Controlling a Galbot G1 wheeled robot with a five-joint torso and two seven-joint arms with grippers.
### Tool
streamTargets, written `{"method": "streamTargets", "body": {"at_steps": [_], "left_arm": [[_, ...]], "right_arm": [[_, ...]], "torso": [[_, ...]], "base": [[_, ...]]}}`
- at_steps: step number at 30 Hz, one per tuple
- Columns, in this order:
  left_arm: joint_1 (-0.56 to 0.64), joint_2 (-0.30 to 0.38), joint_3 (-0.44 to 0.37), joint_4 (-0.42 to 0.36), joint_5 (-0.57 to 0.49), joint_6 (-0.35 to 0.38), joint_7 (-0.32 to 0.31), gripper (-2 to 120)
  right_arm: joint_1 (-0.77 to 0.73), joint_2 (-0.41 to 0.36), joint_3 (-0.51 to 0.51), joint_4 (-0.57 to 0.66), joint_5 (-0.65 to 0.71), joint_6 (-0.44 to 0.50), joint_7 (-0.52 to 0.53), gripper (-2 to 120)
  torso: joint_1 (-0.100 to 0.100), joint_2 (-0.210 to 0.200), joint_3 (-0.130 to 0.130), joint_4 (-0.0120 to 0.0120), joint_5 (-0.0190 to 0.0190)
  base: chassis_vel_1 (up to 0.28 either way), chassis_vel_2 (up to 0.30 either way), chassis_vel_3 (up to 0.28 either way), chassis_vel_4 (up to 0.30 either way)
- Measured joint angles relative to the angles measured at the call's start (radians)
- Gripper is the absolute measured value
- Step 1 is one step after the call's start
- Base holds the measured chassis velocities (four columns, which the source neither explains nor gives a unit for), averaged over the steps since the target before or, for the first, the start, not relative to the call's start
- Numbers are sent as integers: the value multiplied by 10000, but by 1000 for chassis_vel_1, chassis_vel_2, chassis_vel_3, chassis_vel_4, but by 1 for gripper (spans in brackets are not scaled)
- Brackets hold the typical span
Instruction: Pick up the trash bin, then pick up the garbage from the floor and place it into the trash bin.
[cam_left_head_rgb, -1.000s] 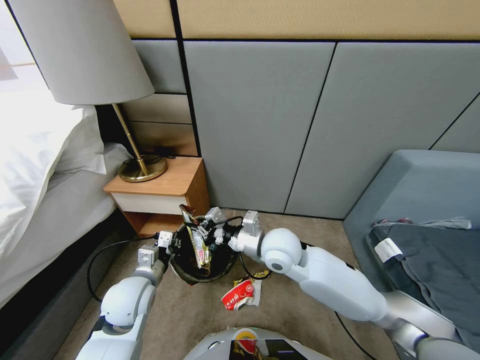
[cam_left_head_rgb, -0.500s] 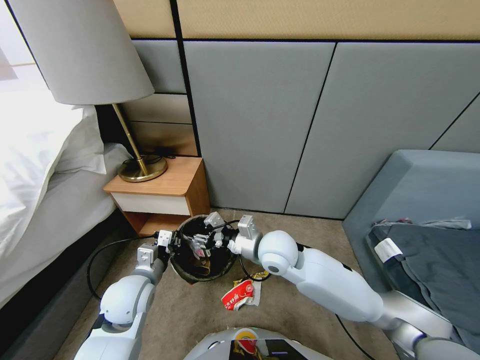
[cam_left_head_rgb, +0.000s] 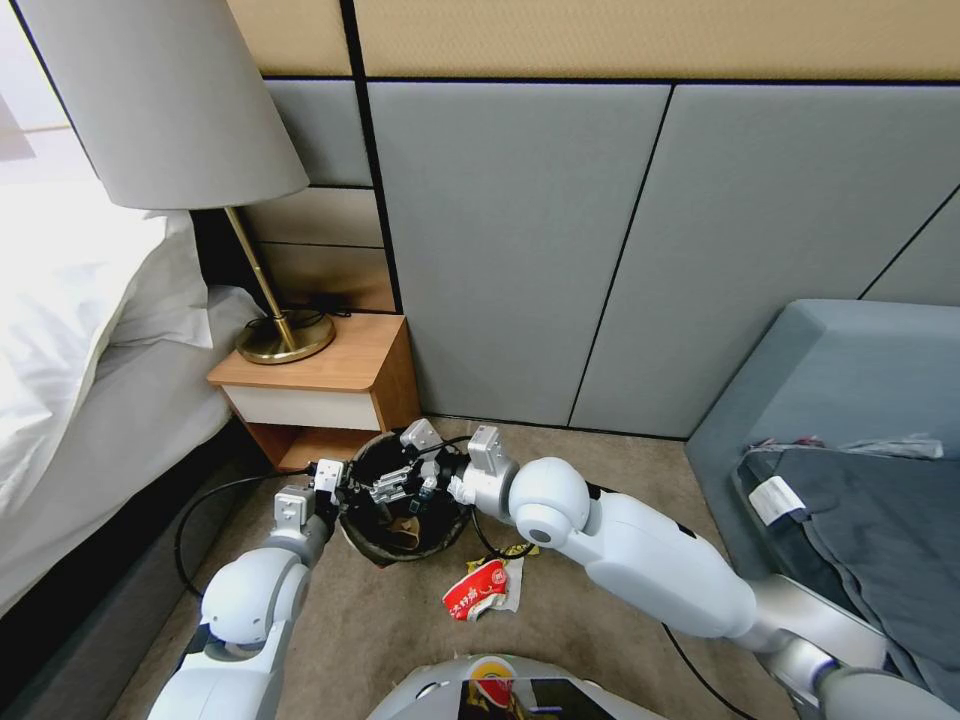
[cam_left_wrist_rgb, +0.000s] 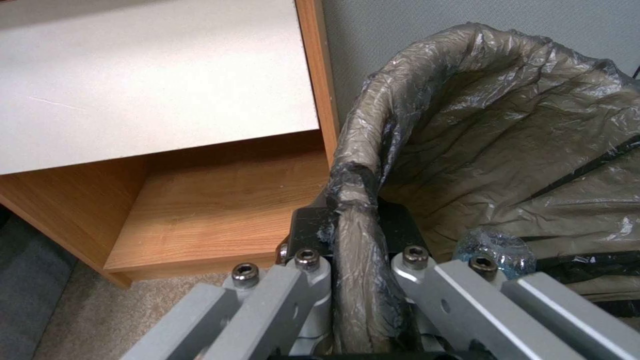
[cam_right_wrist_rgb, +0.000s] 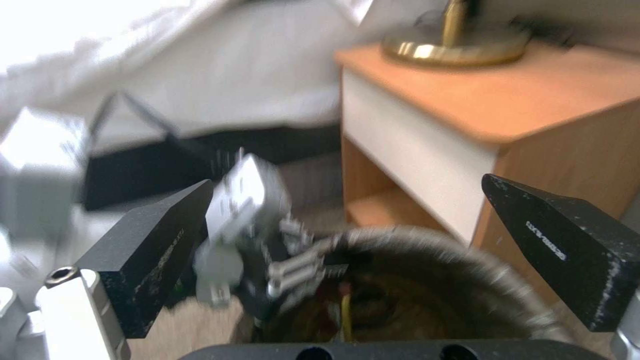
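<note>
The trash bin (cam_left_head_rgb: 372, 545), round with a dark bag liner, stands lifted just in front of the nightstand. My left gripper (cam_left_head_rgb: 340, 490) is shut on its left rim; the left wrist view shows the gripper (cam_left_wrist_rgb: 353, 225) clamped over the crinkled liner edge (cam_left_wrist_rgb: 400, 100). Over the bin's mouth my right gripper (cam_left_head_rgb: 395, 488) hangs open, and its black fingers (cam_right_wrist_rgb: 153, 250) stand wide apart with nothing between them. A wrapper (cam_left_head_rgb: 405, 530) lies inside the bin. On the carpet beside the bin lie garbage pieces: a red-and-white snack packet (cam_left_head_rgb: 480, 590) and a yellow wrapper (cam_left_head_rgb: 520, 550).
A wooden nightstand (cam_left_head_rgb: 320, 375) with a brass lamp (cam_left_head_rgb: 285, 335) stands right behind the bin, and a bed (cam_left_head_rgb: 80, 380) is on the left. A grey sofa (cam_left_head_rgb: 850, 420) fills the right. A black cable (cam_left_head_rgb: 190, 530) loops from my left arm at the left.
The tall wrapper my right gripper held above the bin went down into it and now lies inside. The right gripper has opened and shifted slightly left. The left arm kept still.
</note>
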Motion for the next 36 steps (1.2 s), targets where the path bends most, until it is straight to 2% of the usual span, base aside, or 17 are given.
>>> {"method": "streamTargets", "body": {"at_steps": [8, 11, 14, 22, 26, 28, 29, 32, 33, 35, 36], "left_arm": [[-19, -50, -5, 28, 5, -1, -4, 4], [-4, -50, -11, 20, 8, -1, -14, 4], [2, -41, -45, 18, 8, -1, -19, 4], [73, -26, -236, 1, -6, -1, -34, 4], [133, -12, -302, -148, -79, -1, -67, 4], [182, -40, -402, -233, -123, -10, -79, 4], [182, -40, -402, -233, -123, -10, -79, 4], [221, -87, -487, -298, -110, -35, -95, 4], [221, -87, -487, -298, -110, -35, -95, 4], [286, -83, -541, -397, -99, -43, -97, 4], [286, -83, -541, -397, -99, -43, -97, 4]], "right_arm": [[-320, -354, 1277, 690, 710, 268, 202, 100], [-703, -683, 2249, 962, 829, 619, -82, 100], [-882, -888, 2802, 1117, 898, 892, -239, 100], [-1313, -1223, 3546, 1312, 793, 1624, 84, 100], [-2254, -1415, 4263, 1342, 478, 1772, 387, 100], [-3112, -1498, 5020, 1332, 329, 1792, 633, 100], [-3112, -1498, 5020, 1332, 329, 1792, 633, 100], [-4069, -1337, 6074, 1024, -628, 1955, 623, 100], [-4069, -1337, 6074, 1024, -628, 1955, 623, 100], [-5018, -1044, 6988, 800, -2006, 2286, 355, 100], [-5018, -1044, 6988, 800, -2006, 2286, 355, 100]], "torso": [[0, 0, 0, 0, 1], [0, 0, 0, -1, 1], [0, 0, -1, -1, 2], [0, 0, 0, 3, 0], [0, 0, 0, 0, 2], [-1, 0, -1, -3, 2], [-1, 0, -1, -3, 2], [0, 0, 0, 3, 0], [0, 0, 0, 3, 0], [0, 0, 0, 2, 1], [0, 0, 0, 2, 1]], "base": [[0, 0, 0, 0], [0, 0, 0, 0], [0, 0, 0, 0], [0, 0, 0, 0], [0, 0, 0, 0], [0, 0, 0, 0], [0, 0, 0, 0], [0, 0, 0, 0], [0, 0, 0, 0], [0, 0, 0, 0], [0, 0, 0, 0]]}}
